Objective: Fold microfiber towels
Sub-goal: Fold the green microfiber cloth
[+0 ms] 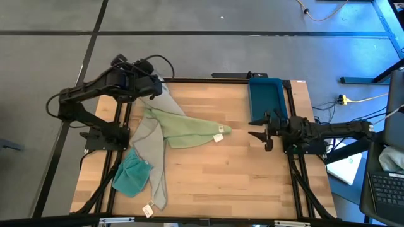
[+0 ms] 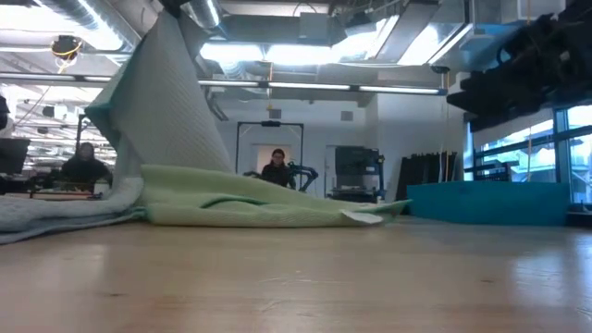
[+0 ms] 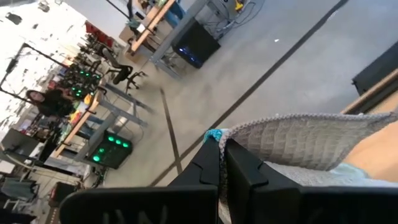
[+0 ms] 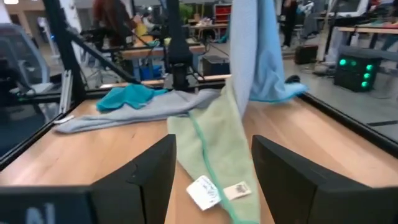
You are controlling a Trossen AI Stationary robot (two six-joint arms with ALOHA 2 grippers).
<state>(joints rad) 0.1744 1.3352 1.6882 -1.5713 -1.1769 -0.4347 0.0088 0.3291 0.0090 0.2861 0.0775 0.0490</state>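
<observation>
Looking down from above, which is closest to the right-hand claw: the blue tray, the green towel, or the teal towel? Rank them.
From the right gripper:
1. Blue tray, just beside it at the table's back edge.
2. Green towel, mid-table toward the left arm.
3. Teal towel, far side, at the front-left corner.

Right gripper (image 4: 213,177): fingers spread apart above the table (image 4: 323,140). Green towel (image 4: 214,146) lies just beyond the fingers, white tags (image 4: 214,191) nearest them. Grey towel (image 4: 134,113) and teal towel (image 4: 127,96) lie beyond the green towel.

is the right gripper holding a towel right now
No, the right gripper hangs open over bare table beside the blue tray, short of the green towel.
</observation>
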